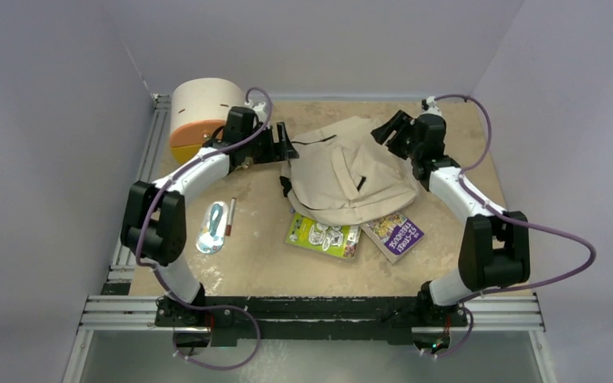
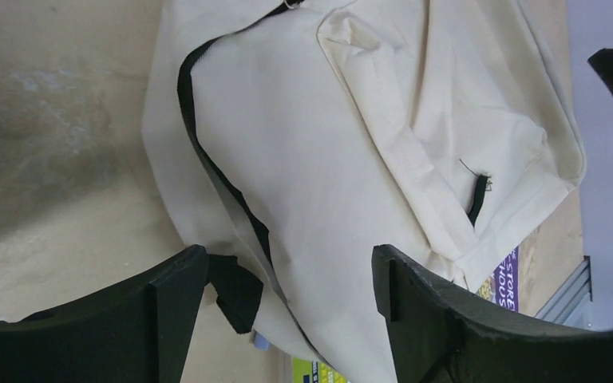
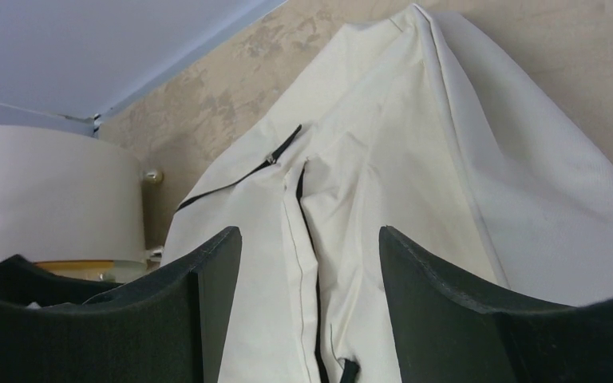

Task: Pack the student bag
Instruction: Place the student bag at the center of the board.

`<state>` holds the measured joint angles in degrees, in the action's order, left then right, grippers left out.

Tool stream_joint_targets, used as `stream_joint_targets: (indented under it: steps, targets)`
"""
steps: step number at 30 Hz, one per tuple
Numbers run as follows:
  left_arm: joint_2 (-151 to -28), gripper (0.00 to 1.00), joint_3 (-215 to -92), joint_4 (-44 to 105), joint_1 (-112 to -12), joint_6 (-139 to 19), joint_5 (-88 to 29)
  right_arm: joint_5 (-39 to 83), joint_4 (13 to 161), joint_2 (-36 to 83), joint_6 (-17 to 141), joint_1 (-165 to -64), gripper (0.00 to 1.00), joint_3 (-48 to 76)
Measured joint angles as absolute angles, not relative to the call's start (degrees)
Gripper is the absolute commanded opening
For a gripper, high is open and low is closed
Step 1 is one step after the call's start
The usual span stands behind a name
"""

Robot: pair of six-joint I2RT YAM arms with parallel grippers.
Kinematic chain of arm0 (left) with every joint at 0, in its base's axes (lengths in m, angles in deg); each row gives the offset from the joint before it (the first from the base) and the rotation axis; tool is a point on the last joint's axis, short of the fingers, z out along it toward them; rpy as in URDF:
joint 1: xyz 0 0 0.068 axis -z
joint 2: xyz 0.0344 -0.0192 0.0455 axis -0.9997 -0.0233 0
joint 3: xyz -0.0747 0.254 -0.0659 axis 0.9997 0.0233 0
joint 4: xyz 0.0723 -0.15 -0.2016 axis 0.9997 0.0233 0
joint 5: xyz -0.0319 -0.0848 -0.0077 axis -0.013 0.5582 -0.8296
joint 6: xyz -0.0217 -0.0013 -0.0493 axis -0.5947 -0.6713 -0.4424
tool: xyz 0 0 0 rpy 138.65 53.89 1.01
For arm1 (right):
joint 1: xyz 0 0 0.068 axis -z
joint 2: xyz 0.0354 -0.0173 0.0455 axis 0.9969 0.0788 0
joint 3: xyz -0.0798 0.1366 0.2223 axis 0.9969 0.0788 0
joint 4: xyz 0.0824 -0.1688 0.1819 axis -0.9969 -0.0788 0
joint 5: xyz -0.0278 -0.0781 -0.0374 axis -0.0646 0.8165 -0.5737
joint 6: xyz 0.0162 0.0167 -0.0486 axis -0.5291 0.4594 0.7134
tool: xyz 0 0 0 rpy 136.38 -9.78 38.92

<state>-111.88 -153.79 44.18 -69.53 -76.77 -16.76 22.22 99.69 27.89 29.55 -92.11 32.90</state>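
The beige student bag [image 1: 343, 171] lies flat in the middle of the table, with black zipper lines across its top. My left gripper [image 1: 287, 149] is open and empty at the bag's left edge. In the left wrist view the bag [image 2: 351, 152] fills the gap between the open gripper's [image 2: 290, 263] jaws, with a black strap end [image 2: 235, 291] beside the left finger. My right gripper [image 1: 383, 132] is open and empty over the bag's far right corner. In the right wrist view the bag [image 3: 383, 191] and its zipper lie between the open gripper's [image 3: 310, 239] jaws.
A green book [image 1: 323, 235] and a purple book [image 1: 395, 235] lie partly under the bag's near edge. A red pen [image 1: 230, 217] and a silvery pouch [image 1: 211, 227] lie to the left. The cream drawer box [image 1: 199, 112] stands at the back left, behind my left arm.
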Motion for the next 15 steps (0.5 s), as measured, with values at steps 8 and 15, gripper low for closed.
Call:
stream_joint_targets:
  steps: [8, 15]
  targets:
    - [-120.73, 0.74, -154.12, 40.84, -69.47, -78.1, -13.74, 21.63, 96.97, 38.3, 32.5, -93.27, 0.71, 22.39]
    - [-124.47, 0.33, -155.08, 38.85, -69.47, -78.78, -11.75, 22.2, 92.89, 50.84, 34.31, -97.88, 0.64, 9.47]
